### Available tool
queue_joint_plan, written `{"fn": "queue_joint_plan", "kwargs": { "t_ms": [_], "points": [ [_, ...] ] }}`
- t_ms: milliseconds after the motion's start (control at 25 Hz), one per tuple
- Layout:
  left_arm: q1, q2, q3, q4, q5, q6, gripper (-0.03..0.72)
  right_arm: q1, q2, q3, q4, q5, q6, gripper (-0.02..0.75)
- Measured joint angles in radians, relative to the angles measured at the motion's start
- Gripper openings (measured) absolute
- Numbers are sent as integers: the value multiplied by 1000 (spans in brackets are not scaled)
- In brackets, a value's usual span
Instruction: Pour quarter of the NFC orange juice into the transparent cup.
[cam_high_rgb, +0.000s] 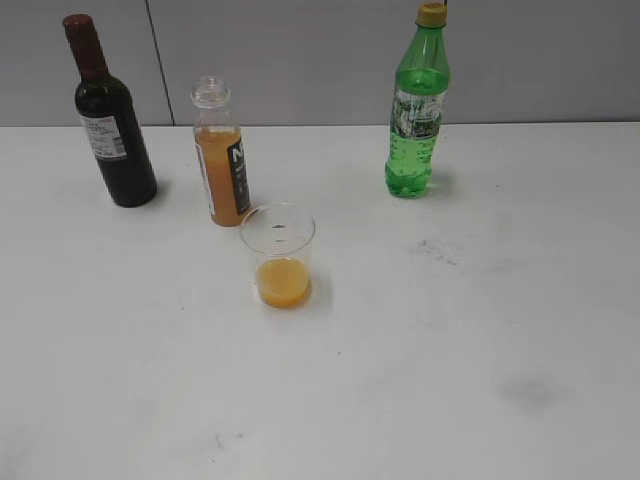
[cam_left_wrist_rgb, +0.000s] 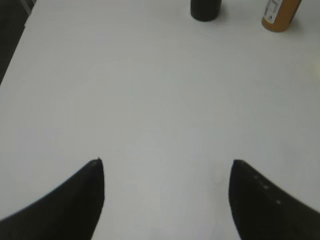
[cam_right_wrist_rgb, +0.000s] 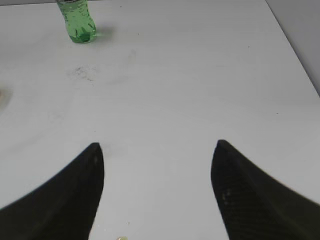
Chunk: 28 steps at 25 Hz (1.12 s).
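Observation:
The NFC orange juice bottle (cam_high_rgb: 221, 155) stands upright and uncapped on the white table, its liquid well below the neck; its base shows in the left wrist view (cam_left_wrist_rgb: 280, 15). The transparent cup (cam_high_rgb: 279, 255) stands just in front of it, a little to the right, with some orange juice in the bottom. My left gripper (cam_left_wrist_rgb: 166, 162) is open and empty over bare table, well short of the bottles. My right gripper (cam_right_wrist_rgb: 157, 145) is open and empty over bare table. Neither gripper shows in the exterior view.
A dark wine bottle with a red top (cam_high_rgb: 110, 115) stands at the back left; its base shows in the left wrist view (cam_left_wrist_rgb: 205, 9). A green soda bottle (cam_high_rgb: 416, 105) stands at the back right, also in the right wrist view (cam_right_wrist_rgb: 77, 20). The table's left edge (cam_left_wrist_rgb: 15, 50) and right edge (cam_right_wrist_rgb: 295, 45) show.

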Motion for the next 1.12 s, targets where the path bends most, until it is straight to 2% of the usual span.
{"fn": "queue_joint_plan", "kwargs": {
  "t_ms": [240, 1120],
  "points": [
    [0, -131, 1, 0, -5, -2, 589, 0, 0, 0, 0, -1, 0, 518],
    [-1, -141, 1, 0, -5, -4, 546, 0, 0, 0, 1, -1, 0, 518]
  ]
}}
